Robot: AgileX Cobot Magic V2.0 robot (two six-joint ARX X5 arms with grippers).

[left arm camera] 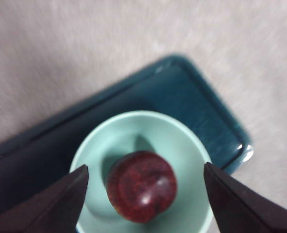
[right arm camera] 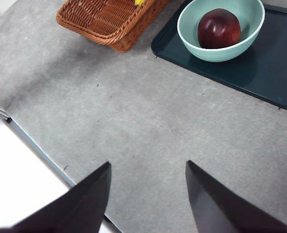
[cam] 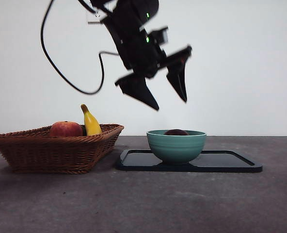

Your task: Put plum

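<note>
Dark red plum (left arm camera: 141, 186): we see it sitting inside the green bowl (cam: 176, 145), down at the bottom, with only its top peeking over the rim in the front view.
Bowl: it stands on the dark tray (cam: 231, 161), nearer the end of the tray beside the basket.
Left claw (cam: 171, 104): we see it hanging in the air above the bowl, well apart from the plum. Its two black jaws are spread wide and hold nothing.
Way from claw to plum: the plum lies straight below the left claw. In the left wrist view it sits right between the two jaws, a bit nearer one jaw than the other.
Shape of plum: it is round, so we see no long side to line up with.
Right claw (right arm camera: 148, 194): it waits far off over the bare grey table (right arm camera: 134, 116), jaws spread and holding nothing. The bowl is well apart from it.
Nearer arm: the left one, by a lot.
Basket (cam: 56, 150): it stands just beside the tray and holds a red fruit (cam: 66, 129) and a yellow banana (cam: 90, 122).
How far along: we think the plum is still to be picked up.
Next move: we guess the left arm needs to go down into the bowl and close its jaws on the plum.
</note>
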